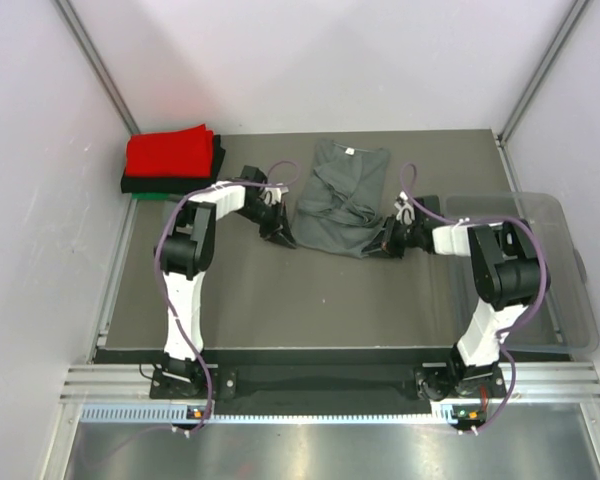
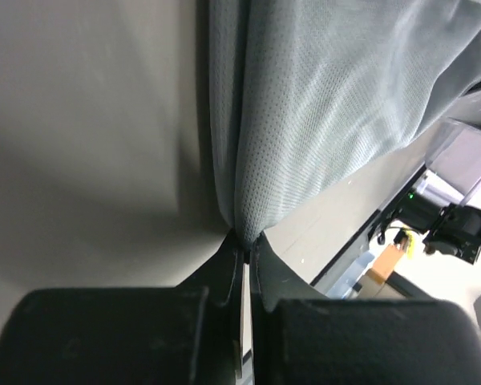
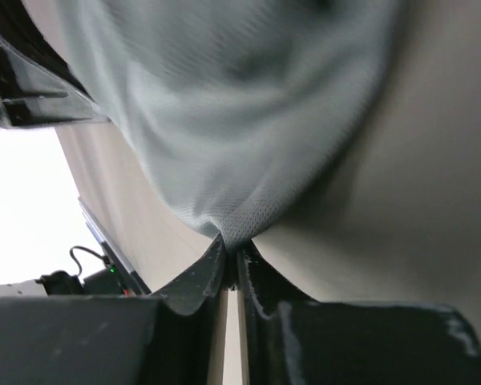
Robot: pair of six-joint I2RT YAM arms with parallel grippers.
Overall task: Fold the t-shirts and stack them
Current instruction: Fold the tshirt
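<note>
The dark grey t-shirt [image 1: 342, 196] lies rumpled on the table's far middle, collar toward the back. My left gripper [image 1: 283, 237] is shut on its near left corner; the pinched cloth [image 2: 297, 120] runs up from the fingertips in the left wrist view. My right gripper [image 1: 384, 246] is shut on its near right corner, the cloth [image 3: 224, 136] bunched at the tips in the right wrist view. A folded red t-shirt [image 1: 170, 153] tops a stack at the back left, with a black one [image 1: 130, 184] and a green edge [image 1: 145, 196] under it.
A clear plastic bin [image 1: 525, 265] stands at the right edge of the dark table [image 1: 310, 300]. White walls enclose the back and sides. The arm bases sit on a metal rail [image 1: 320, 385] at the near edge.
</note>
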